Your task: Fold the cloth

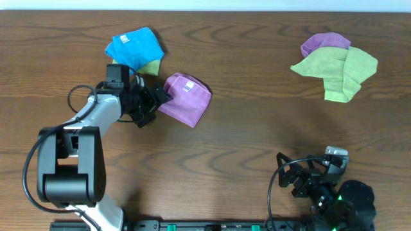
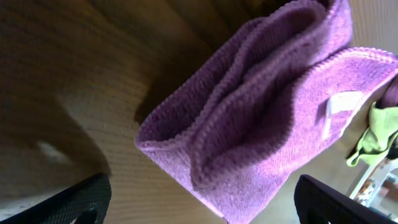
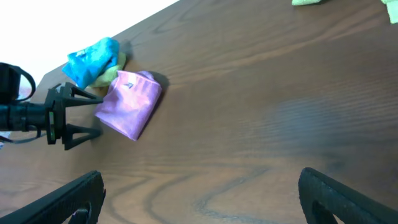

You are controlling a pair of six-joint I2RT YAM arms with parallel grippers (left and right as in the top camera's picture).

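The cloth (image 1: 186, 97) lies on the left half of the table (image 1: 244, 128), toward the far side, just near and right of a blue cloth (image 1: 133, 47) with a scrap of lime-green cloth (image 1: 151, 66) showing under it. It is already doubled into a compact, layered bundle, its white tag (image 1: 189, 86) on top. The left wrist view shows several stacked terry edges, a little loose and uneven. The left gripper (image 1: 158, 106) sits at the bundle's left edge with its jaws spread wide and nothing pinched between them; whether the tips touch the fabric I cannot tell. The right gripper (image 1: 290, 177) rests at the near right, well apart, also wide open and empty. By my reading the folding is at its last stage — either finished or wanting one more tidy. A further move would call for closing on the loose right edges together, all layers at once, and laying them over squarely — or else backing the arm straight off without dragging the bundle. Far right, a green cloth (image 1: 340, 72) overlaps another purple cloth (image 1: 324, 43).
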